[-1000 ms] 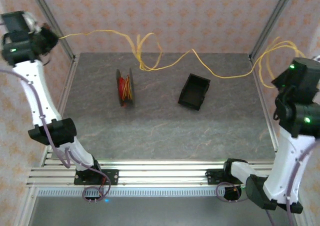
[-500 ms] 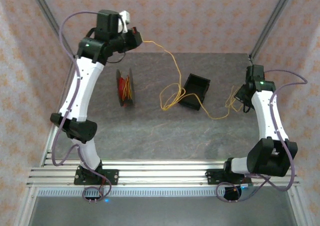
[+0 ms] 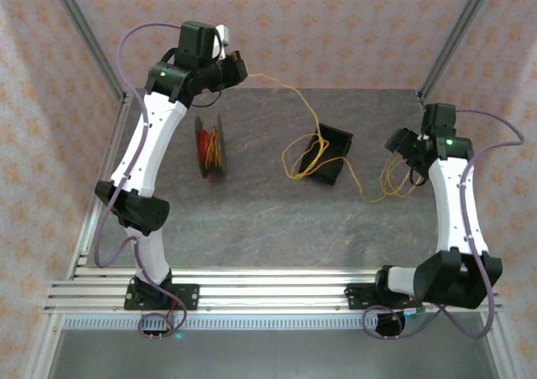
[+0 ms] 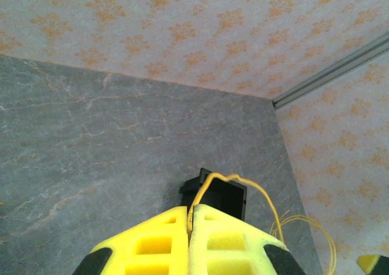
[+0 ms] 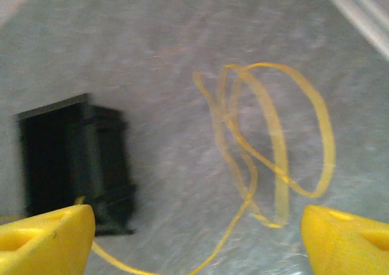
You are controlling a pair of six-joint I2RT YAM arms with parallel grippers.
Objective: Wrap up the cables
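Overhead, item by item:

- Table (image 3: 252, 228): grey, marble-veined top. An aluminium rail (image 3: 268, 291) runs along its near edge and carries both arm bases.
- Walls (image 3: 336, 27): pale paper with an orange floral print. Metal frame posts (image 3: 457, 35) stand at the far corners.
- Spool (image 3: 210, 147): on edge at left centre, wound in red and yellow.
- Black bin (image 3: 336, 148): right of centre.
- Yellow cable (image 5: 331, 138): one end is at the left gripper. It droops across the bin in loops, and more loops lie on the table under the right gripper.
- Left gripper (image 4: 189, 226): raised over the far-left table edge, pads pressed together on the yellow cable.
- Right gripper (image 5: 194, 238): jaws spread wide, holding nothing.
- Change: half a second earlier the loops lay left of the bin. A second earlier both arms were out at the sides, with the cable stretched across the back.
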